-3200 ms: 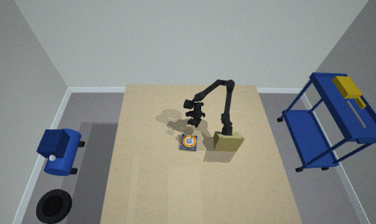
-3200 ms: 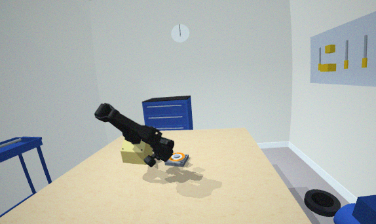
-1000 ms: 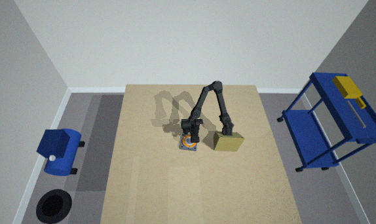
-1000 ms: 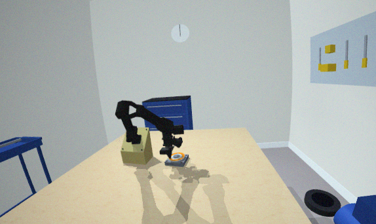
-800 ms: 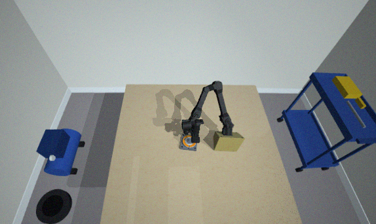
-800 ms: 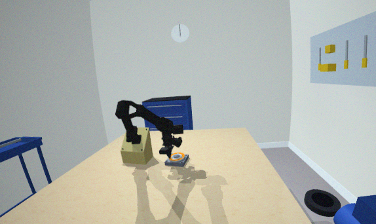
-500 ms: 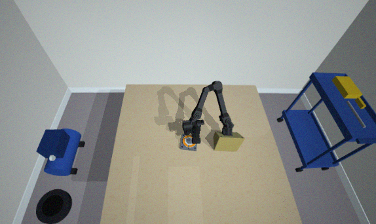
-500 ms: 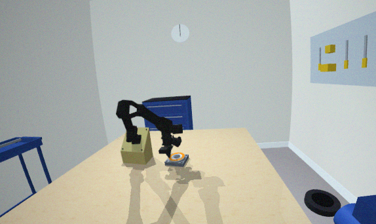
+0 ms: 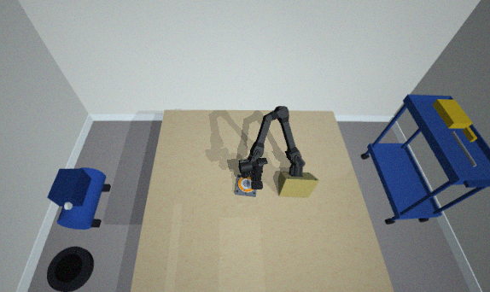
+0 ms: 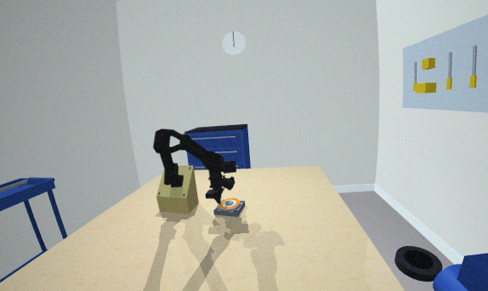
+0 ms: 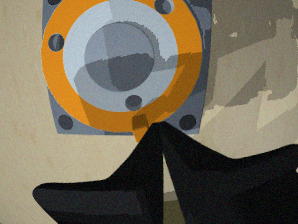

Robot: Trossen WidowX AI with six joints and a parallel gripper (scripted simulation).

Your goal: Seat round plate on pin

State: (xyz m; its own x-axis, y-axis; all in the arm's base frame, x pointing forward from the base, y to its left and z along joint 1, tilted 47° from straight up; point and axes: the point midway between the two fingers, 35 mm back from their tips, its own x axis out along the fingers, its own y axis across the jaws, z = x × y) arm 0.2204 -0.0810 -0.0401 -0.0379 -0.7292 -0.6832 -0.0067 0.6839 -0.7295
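The round plate, an orange ring around a pale one, sits around the grey post on the square grey base. Its orange tab points toward the bottom of the wrist view, with a dark hole just inward. My gripper is shut and empty, its tips close to the tab's right side; contact cannot be told. I cannot make out the pin, or whether the plate lies flat.
The base lies on the wooden table. The arm's yellowish mounting block stands near it, right of it in the top view and left in the exterior view. The arm arches over the table behind the base in the top view.
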